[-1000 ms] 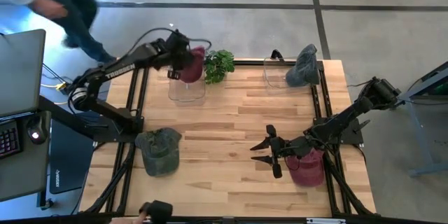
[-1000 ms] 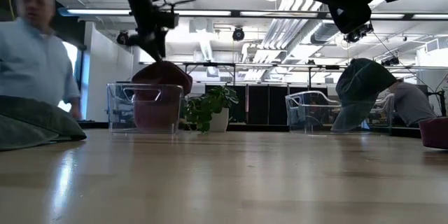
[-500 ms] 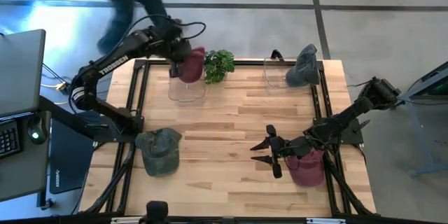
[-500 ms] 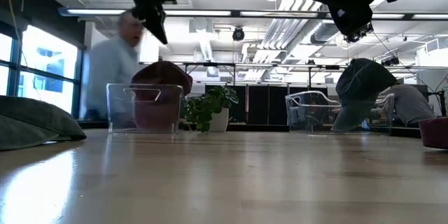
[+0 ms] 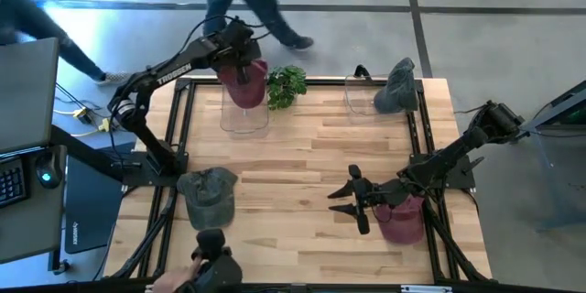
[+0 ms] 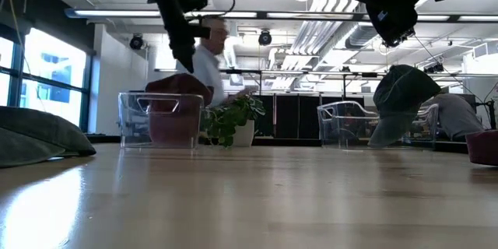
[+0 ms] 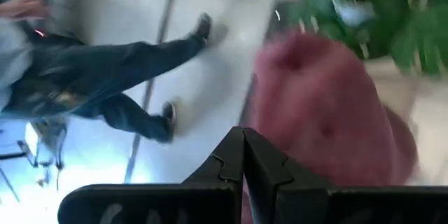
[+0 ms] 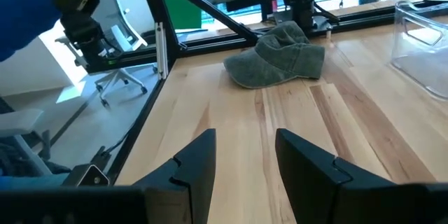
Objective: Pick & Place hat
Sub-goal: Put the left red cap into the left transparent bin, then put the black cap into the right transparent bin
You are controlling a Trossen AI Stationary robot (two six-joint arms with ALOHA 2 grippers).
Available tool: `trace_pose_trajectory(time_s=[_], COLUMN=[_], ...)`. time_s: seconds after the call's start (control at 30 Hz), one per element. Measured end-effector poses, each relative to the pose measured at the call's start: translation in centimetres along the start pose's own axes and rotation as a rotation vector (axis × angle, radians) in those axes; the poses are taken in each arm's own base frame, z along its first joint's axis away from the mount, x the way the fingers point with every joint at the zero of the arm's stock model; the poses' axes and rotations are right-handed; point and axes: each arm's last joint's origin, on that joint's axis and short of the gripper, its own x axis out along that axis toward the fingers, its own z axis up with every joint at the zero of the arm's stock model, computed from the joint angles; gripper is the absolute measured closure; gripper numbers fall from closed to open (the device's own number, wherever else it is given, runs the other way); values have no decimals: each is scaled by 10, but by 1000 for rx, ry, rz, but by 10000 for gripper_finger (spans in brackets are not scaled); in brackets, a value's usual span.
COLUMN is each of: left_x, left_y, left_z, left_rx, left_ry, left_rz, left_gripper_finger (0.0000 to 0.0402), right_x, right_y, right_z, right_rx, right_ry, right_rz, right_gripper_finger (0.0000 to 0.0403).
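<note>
Two grippers noted: left gripper (image 5: 242,71) hangs fully closed, empty, above the maroon fabric hat (image 5: 247,84) resting in a clear plastic bin (image 5: 244,115); right gripper (image 5: 351,200) waits parted mid-table.

A small leafy green potted plant (image 5: 287,83) is sitting at the upper middle of the light wooden slatted table (image 5: 302,169), just beside a clear plastic bin (image 5: 244,116) on its left. A second clear plastic bin (image 5: 363,97) is standing toward the upper right. A person in dark trousers (image 5: 254,0) is walking across the grey floor along the top of the frame. A grey laptop (image 5: 26,92) is sitting at the far left edge.
</note>
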Motion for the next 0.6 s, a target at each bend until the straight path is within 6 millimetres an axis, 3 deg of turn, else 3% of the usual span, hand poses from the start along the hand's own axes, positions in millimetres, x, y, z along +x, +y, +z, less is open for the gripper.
trace_pose_trajectory(time_s=[0.17,0.27,0.43,0.6], left_x=[3,-11,-61,-122], left_y=[6,1,-24,-70], left_z=[-3,-4,0,7], left_rx=[-58,-77,-61,-73], left_ry=[-53,-29,-17,-92], left_rz=[-53,-64,-68,-151], left_gripper_finger=[401,401,401,401], right_x=[0,0,-2,-3], right_y=[0,1,3,5], right_z=[0,0,-1,-2], right_rx=[26,42,38,35], right_ry=[1,2,-2,-13], right_rz=[1,3,-5,-37], right_gripper_finger=[258,258,258,258])
